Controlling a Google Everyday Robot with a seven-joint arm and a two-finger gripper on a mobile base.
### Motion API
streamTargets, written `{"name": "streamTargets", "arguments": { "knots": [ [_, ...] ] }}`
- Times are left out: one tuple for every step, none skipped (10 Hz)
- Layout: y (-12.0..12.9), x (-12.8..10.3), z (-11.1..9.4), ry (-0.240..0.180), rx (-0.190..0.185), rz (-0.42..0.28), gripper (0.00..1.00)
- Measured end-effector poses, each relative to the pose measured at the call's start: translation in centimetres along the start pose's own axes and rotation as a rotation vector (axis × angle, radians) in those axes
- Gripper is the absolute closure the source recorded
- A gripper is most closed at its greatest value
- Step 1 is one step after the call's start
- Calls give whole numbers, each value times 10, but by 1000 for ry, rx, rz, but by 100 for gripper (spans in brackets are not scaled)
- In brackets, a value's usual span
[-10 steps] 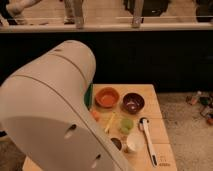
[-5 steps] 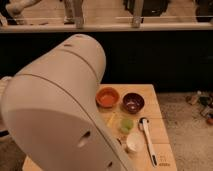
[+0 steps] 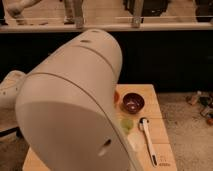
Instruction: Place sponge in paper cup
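Note:
A small white paper cup (image 3: 135, 144) stands on the wooden table (image 3: 157, 117), half hidden by the edge of my arm's big white housing (image 3: 75, 110). The sponge is not in view. The gripper is not in view either; the housing fills the left and middle of the picture and hides whatever lies behind it.
A dark purple bowl (image 3: 133, 102) sits at the table's back. A sliver of an orange bowl (image 3: 117, 96) shows to its left. A small green cup (image 3: 126, 124) stands just behind the paper cup. A long white utensil (image 3: 148, 139) lies along the right side. Dark counter and railing are behind.
My arm's white housing has swung right and closer to the camera. It now covers most of the orange bowl and the table's left and middle.

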Motion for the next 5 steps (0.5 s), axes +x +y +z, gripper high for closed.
{"name": "streamTargets", "arguments": {
  "knots": [
    [-2,-9,-1,-8,0,14,87],
    [-4,-15,-1,-12,3,25,87],
    [-5,-20,-1,-16,6,32,87],
    [-5,-18,-1,-15,6,29,87],
    [-5,-16,-1,-12,6,27,87]
  ]
}}
